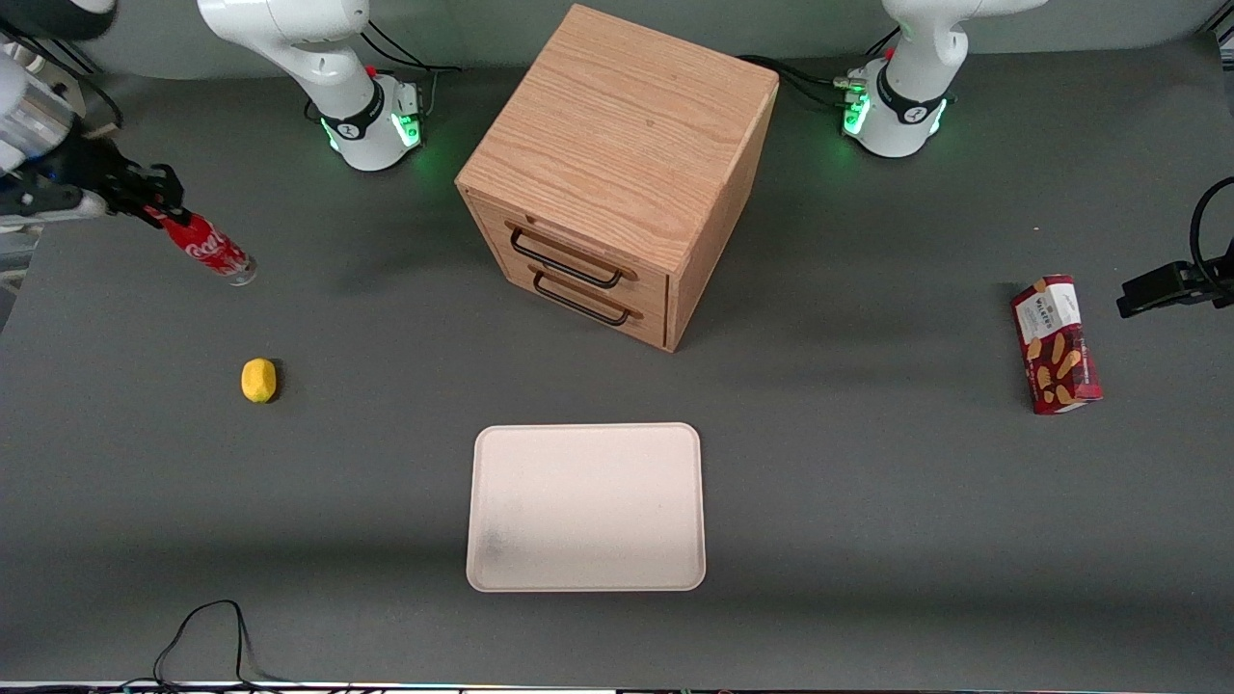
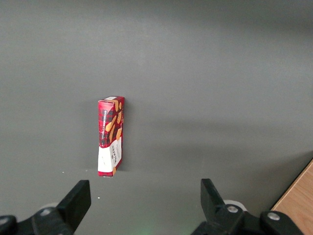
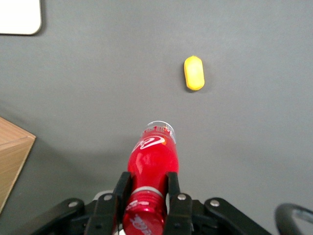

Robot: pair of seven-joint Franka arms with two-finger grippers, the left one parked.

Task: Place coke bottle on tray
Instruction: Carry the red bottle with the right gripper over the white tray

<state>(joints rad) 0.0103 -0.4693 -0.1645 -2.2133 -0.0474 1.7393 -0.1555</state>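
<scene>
Coke bottle (image 3: 151,164) tilted, clear base lowest, held off grey table (image 1: 868,530) at working arm's end. Gripper (image 3: 146,196) clamped on bottle neck just below cap. Lemon (image 1: 258,380) on table, nearer front camera than bottle. Tray (image 1: 586,506) well apart, in front of wooden drawer cabinet (image 1: 617,173). Red biscuit box (image 1: 1057,344) toward parked arm's end.

The gripper (image 3: 146,200) fingers (image 3: 121,191) clamp the coke bottle (image 3: 152,159) near a lemon (image 3: 194,73).
</scene>
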